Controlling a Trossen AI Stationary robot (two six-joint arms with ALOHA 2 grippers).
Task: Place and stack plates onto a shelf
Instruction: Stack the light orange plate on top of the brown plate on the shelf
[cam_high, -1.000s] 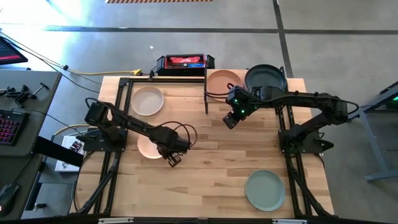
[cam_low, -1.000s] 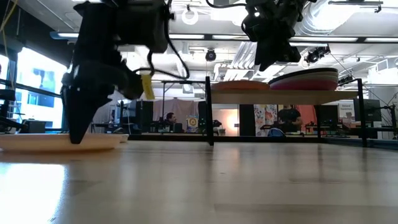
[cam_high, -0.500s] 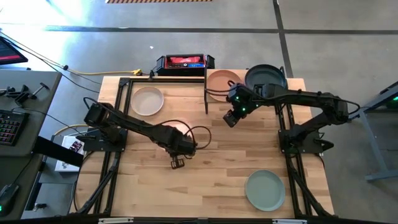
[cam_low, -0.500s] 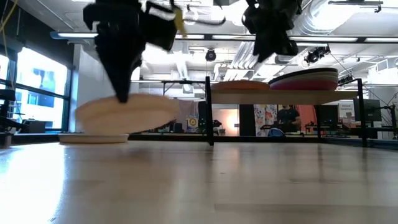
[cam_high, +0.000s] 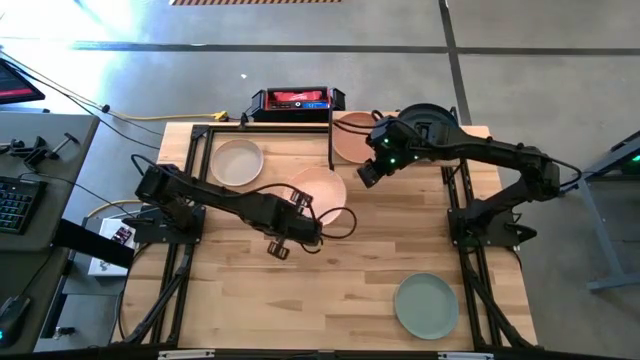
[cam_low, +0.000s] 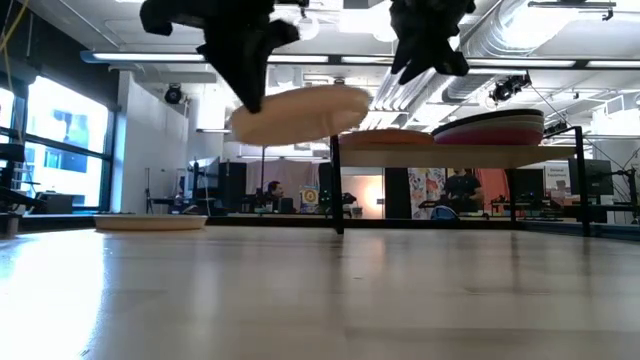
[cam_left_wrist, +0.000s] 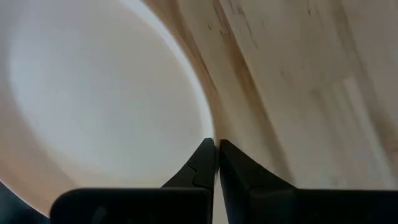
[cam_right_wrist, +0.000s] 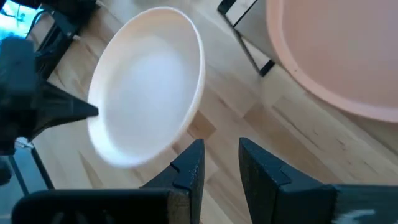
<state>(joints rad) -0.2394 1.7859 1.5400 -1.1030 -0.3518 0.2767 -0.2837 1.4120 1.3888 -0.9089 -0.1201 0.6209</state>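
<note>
Where farthest out in front of the shelf (cam_low: 470, 157), pale green plate (cam_high: 426, 305) lying flat on the plank tabletop (cam_high: 340, 290), well apart from both arms.

Closer to the shelf, left gripper (cam_high: 297, 212) clenched on the rim of the peach plate (cam_high: 320, 190). Fingers (cam_left_wrist: 205, 163) pressed together with the plate edge pinched between them. Held clear of the tabletop, tilted, about level with the shelf panel in the low view and just to the left of the shelf's front post (cam_low: 337, 180). Not touching the shelf.

Just in front of the shelf, right gripper (cam_high: 370, 172) hanging in the air. Fingers (cam_right_wrist: 186, 167) slightly parted, grasping nothing. Pointed toward the lifted peach plate.

To the left of the shelf and about level with it, cream plate (cam_high: 237, 162) flat on the tabletop.

On the shelf itself, salmon plate (cam_high: 352, 138) on the left half and dark slate plate (cam_high: 430, 122) topping the right half. Stacked under the slate one, more plates, with a magenta edge (cam_low: 500, 127) showing in the low view; cannot tell how many.

Beyond the shelf, black and red box (cam_high: 292, 100) on the floor at the table's far edge.
</note>
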